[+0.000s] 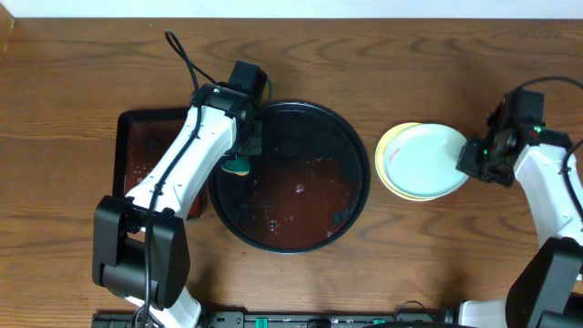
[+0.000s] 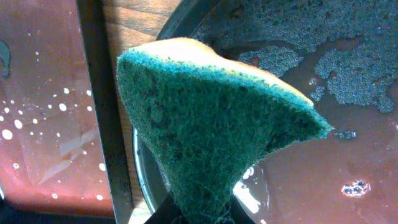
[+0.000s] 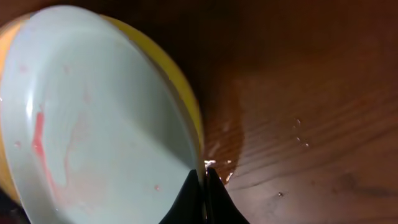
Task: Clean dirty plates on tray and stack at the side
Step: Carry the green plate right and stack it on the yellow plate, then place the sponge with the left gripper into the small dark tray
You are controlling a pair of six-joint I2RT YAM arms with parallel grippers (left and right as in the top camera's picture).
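Note:
The large round black tray holds reddish soapy water and no plates; it also shows in the left wrist view. My left gripper is shut on a green and yellow sponge at the tray's left rim, with its fingertips barely in view. A mint-green plate with faint red smears lies on a yellow plate on the bare wood right of the tray. My right gripper is shut on the mint plate's right rim, beside the yellow plate's edge. A third plate is not visible.
A smaller rectangular black tray with reddish water stands left of the round tray, under my left arm, and shows in the left wrist view. The wood table is wet by the plates.

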